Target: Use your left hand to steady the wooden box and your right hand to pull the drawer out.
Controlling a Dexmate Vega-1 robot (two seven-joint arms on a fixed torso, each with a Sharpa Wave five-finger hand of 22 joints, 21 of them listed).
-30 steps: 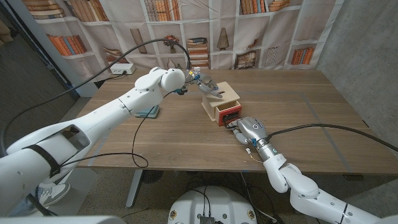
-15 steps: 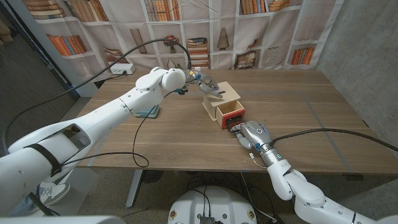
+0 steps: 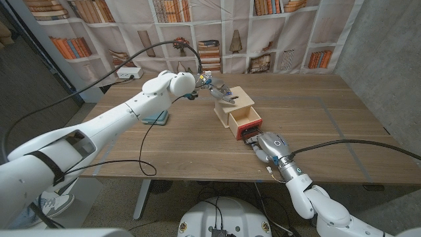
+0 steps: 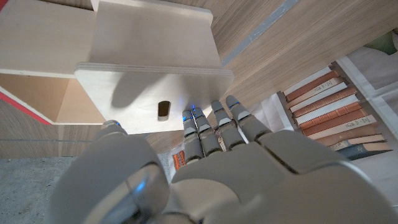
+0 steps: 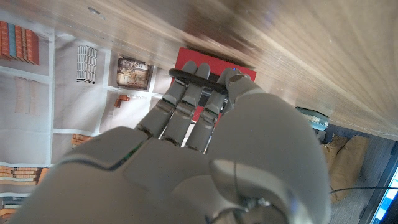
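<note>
Wooden box (image 3: 233, 104): stands on the desk (image 3: 329, 131) toward its far edge, roughly midway along it. A small dark slot in its top face shows in the left wrist view (image 4: 163, 109).

Drawer (image 3: 248, 121): red-fronted, drawn partly out of the box toward the desk's near edge. Its open interior shows bare wood in the head view. A dark bar handle (image 5: 200, 79) runs across the red front.

Left hand (image 3: 219, 89): rests on the top of the box at its far side. In the left wrist view the fingers (image 4: 214, 124) lie close side by side, tips on the box top near the slot; the thumb sits apart on the other side of the slot. The hand (image 4: 205, 174) presses on the box rather than closing round anything.

Right hand (image 3: 270, 146): sits just in front of the drawer, near the desk's near edge. In the right wrist view the fingers (image 5: 186, 102) are curled together over the handle bar, hooking it; the hand (image 5: 205, 155) holds the handle.

Other items: a flat bluish object (image 3: 156, 118) lies on the desk beneath the left arm; a white box (image 3: 129, 72) sits at the far left corner.
</note>
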